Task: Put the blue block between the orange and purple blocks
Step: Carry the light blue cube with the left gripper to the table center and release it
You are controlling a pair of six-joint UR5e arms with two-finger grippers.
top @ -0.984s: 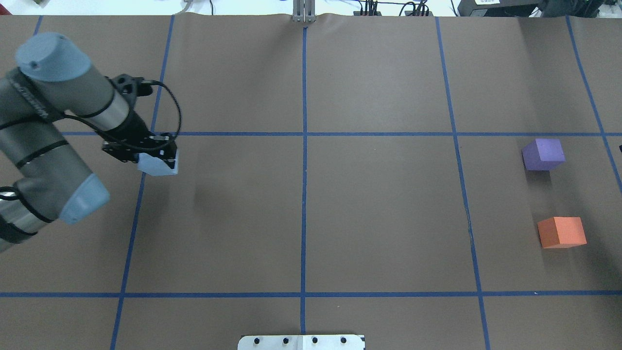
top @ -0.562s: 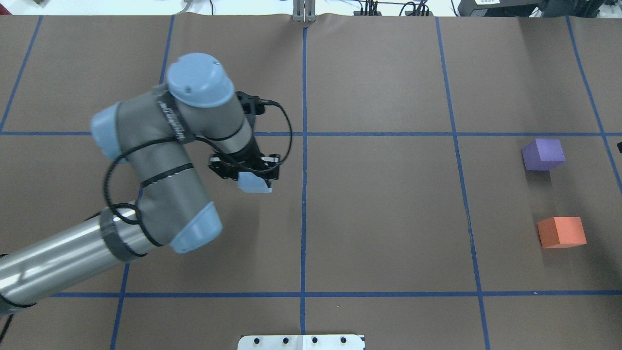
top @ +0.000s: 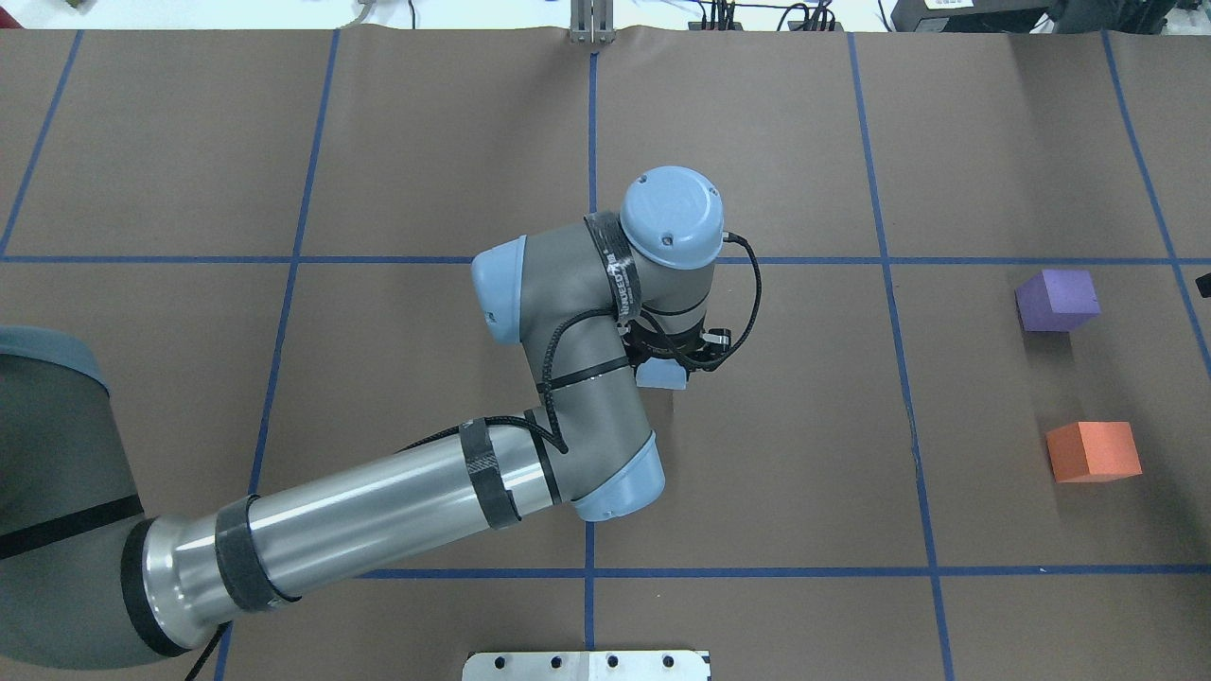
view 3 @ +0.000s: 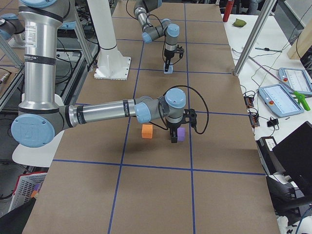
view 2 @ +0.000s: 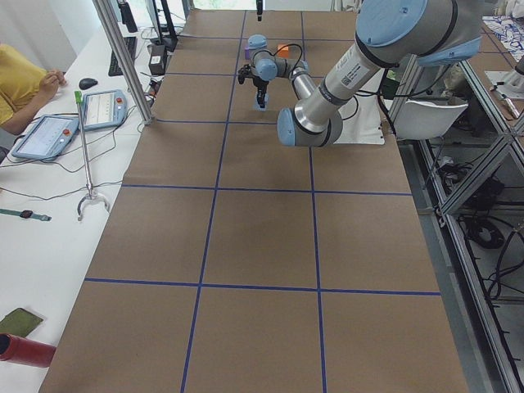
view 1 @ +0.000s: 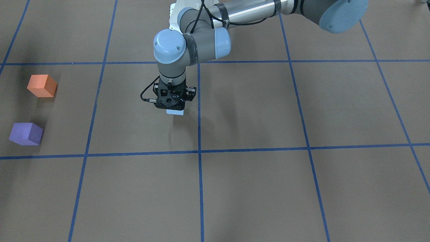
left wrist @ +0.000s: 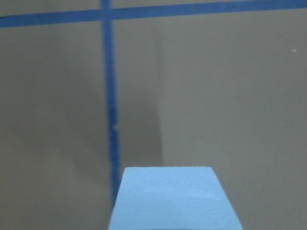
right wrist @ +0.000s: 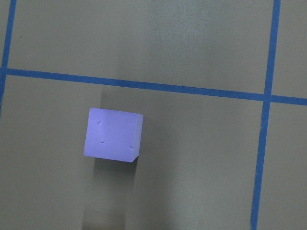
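Fingers first: the left gripper [view 1: 174,108] has its fingers clamped on the blue block [view 1: 175,113], which hangs just under the black wrist mount, clear of the tabletop [top: 757,473]. It sits over the middle of the table, right beside the centre tape line [top: 591,142]. Up close in the left wrist view, that block is pale blue foam with a fine grainy skin and crisp square edges. Its flat face is level and its sides run parallel to the blue tape. It looks about as wide as it is deep, so I can't call a long axis. Below it lies matte brown paper, slightly creased and gridded with blue tape.

Well off on the robot's right sit the other two, apart from each other with brown paper between them. The orange block [top: 1093,451] is nearer the robot and the purple block [top: 1058,300] is beyond it. Both are boxy foam cubes lined up with the grid. The purple one shows small dents on its top face. The right gripper [view 3: 173,139] hangs just beside the purple block. Whether its fingers are spread or together, I can't tell.
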